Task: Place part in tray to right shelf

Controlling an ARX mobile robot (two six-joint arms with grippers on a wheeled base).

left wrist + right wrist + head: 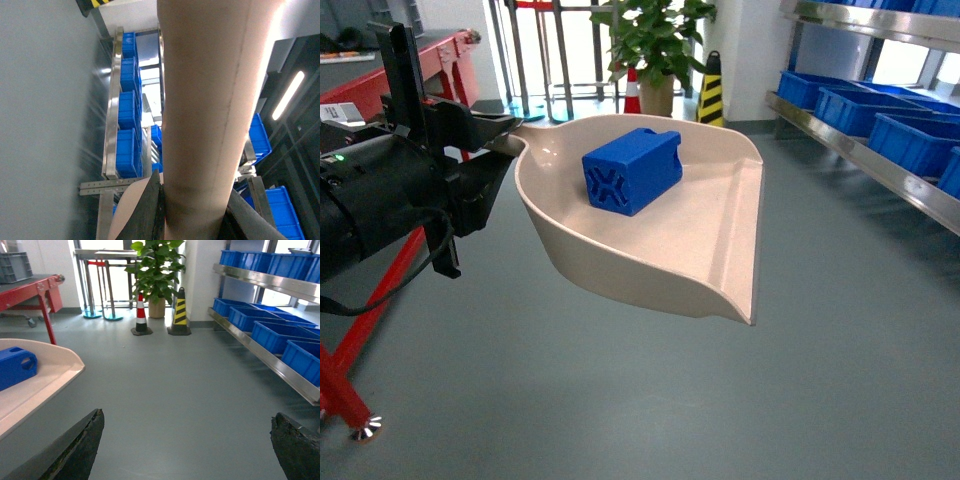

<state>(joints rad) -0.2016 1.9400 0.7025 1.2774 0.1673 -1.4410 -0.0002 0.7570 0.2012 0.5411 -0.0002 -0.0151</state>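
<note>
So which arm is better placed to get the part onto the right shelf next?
Left. Its claw already holds the tray by its edge, with the part lying inside. The right claw hangs open and empty above the floor, and the right shelf is still some way off.

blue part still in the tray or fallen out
In. The blue part lies inside the tray, within its raised rim.
</note>
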